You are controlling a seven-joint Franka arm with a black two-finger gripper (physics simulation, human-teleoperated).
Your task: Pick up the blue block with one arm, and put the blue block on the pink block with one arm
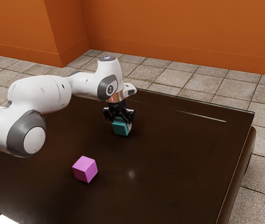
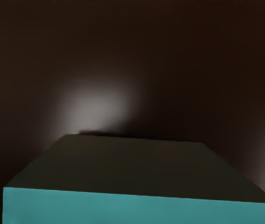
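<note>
The pink block point(image 1: 85, 169) is noted well apart at lower left, the gripper point(image 1: 120, 122) is seen astride the blue block point(image 1: 122, 129) at mid-table point(image 1: 193, 154), closure not determinable; a square, centred grip is advised before lifting, the block being judged a level cube without long axis.

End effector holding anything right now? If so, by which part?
Yes. The end effector grips the blue block by its upper part, clamped from two opposite sides.

Bare simulated room: orange walls point(image 1: 170, 23), tiled floor point(image 1: 207, 79)
</note>
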